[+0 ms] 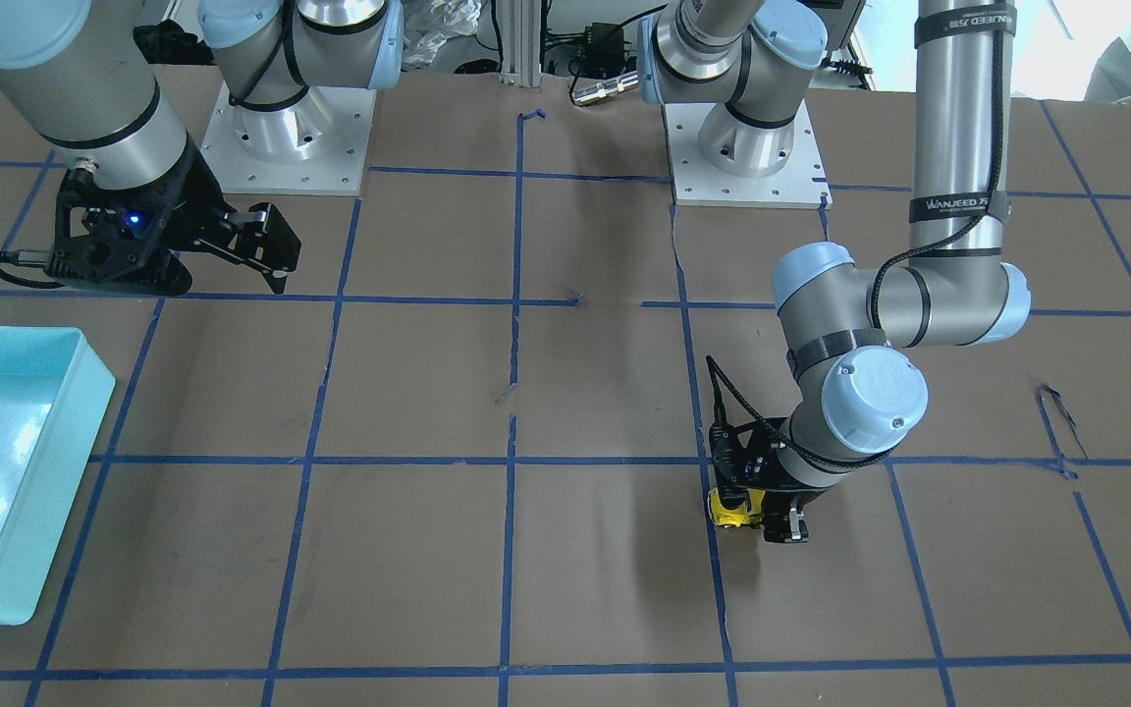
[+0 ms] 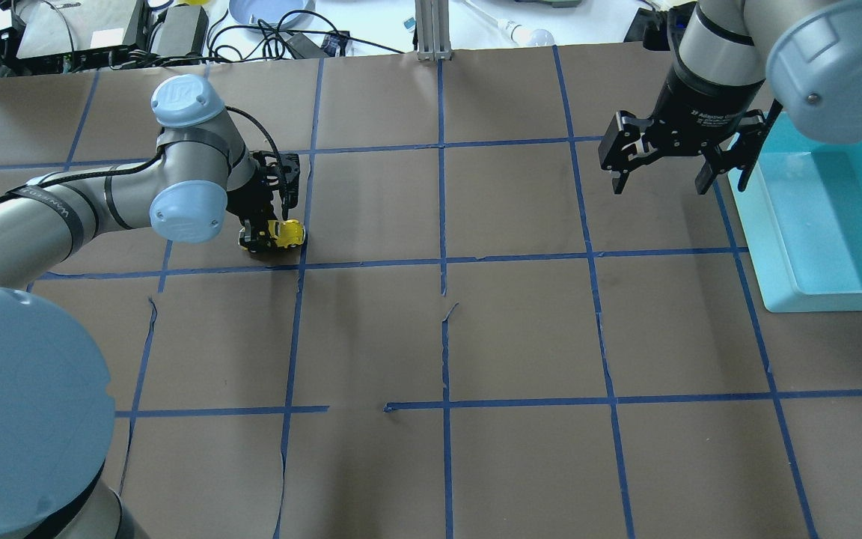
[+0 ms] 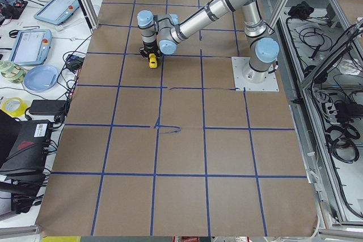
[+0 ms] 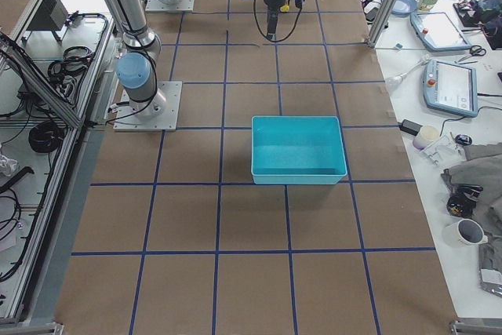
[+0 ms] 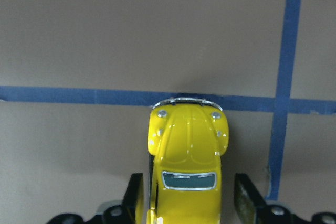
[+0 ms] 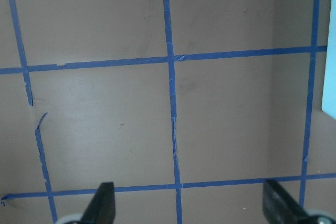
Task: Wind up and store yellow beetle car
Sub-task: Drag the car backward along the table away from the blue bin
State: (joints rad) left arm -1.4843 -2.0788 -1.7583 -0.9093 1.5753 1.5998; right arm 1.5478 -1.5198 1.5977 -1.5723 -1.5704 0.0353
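The yellow beetle car (image 5: 188, 150) stands on the brown table paper, its nose at a blue tape line. It also shows in the front view (image 1: 732, 509), the overhead view (image 2: 286, 233) and the left side view (image 3: 152, 60). My left gripper (image 5: 189, 184) is down at the table and straddles the car's rear. Its left finger (image 5: 134, 198) is close against the car and its right finger (image 5: 247, 198) stands a little off it, so it is open. My right gripper (image 2: 659, 187) is open and empty, above the table beside the bin.
A turquoise bin (image 2: 756, 239) stands at the table's end on my right side; it also shows in the front view (image 1: 94, 393) and the right side view (image 4: 298, 170). Blue tape lines grid the brown paper. Both arm bases (image 1: 286, 147) are bolted at the table's back.
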